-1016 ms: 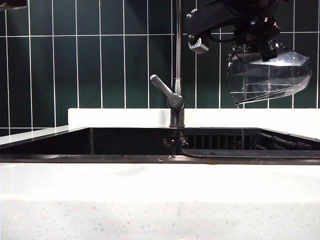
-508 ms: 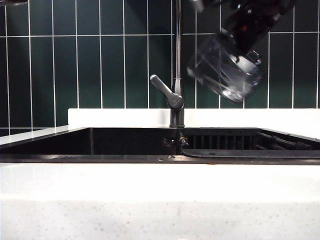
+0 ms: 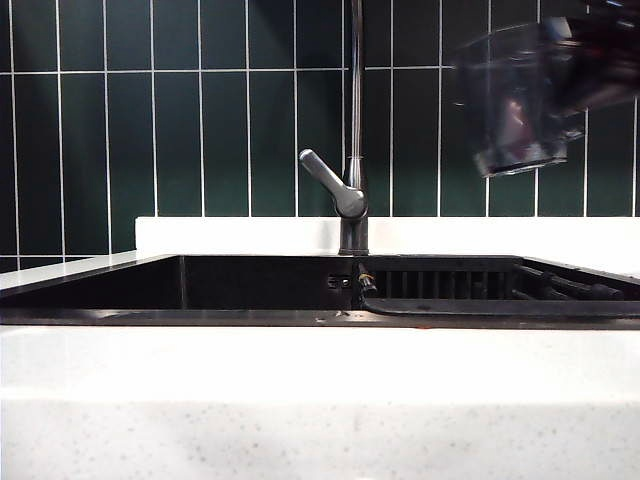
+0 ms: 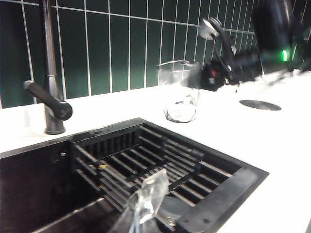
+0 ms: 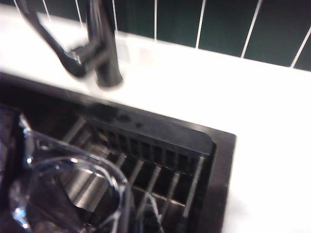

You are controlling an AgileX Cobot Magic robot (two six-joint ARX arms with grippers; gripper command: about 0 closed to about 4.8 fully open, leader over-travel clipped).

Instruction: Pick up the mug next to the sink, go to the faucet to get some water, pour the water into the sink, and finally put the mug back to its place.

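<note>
Mug (image 3: 512, 98), clear faceted glass with a thick base, hangs roughly upright in the air above the right end of the sink (image 3: 120, 318), clamped in the right gripper (image 3: 590, 70), whose dark body reaches in from the right edge of the exterior view. The picture is smeared there, so the exact bite of the jaws on the glass is hard to read, but they appear closed on its wall. From the left wrist view the mug (image 4: 181, 91) shows against the white speckled counter (image 4: 272, 141) behind the basin's far right corner, with the right gripper (image 4: 216, 73) holding it from the side. In the right wrist view the mug's (image 5: 73, 194) rim curves close before the camera, over the slotted black rack (image 5: 155, 165).

Faucet (image 3: 354, 130), a slim brushed-metal pipe on a short round base with a flat lever angled up to the left, stands at the sink's back rim, well apart from the mug. The left gripper (image 4: 146, 204) is shut, empty, over the sink's near side.
</note>
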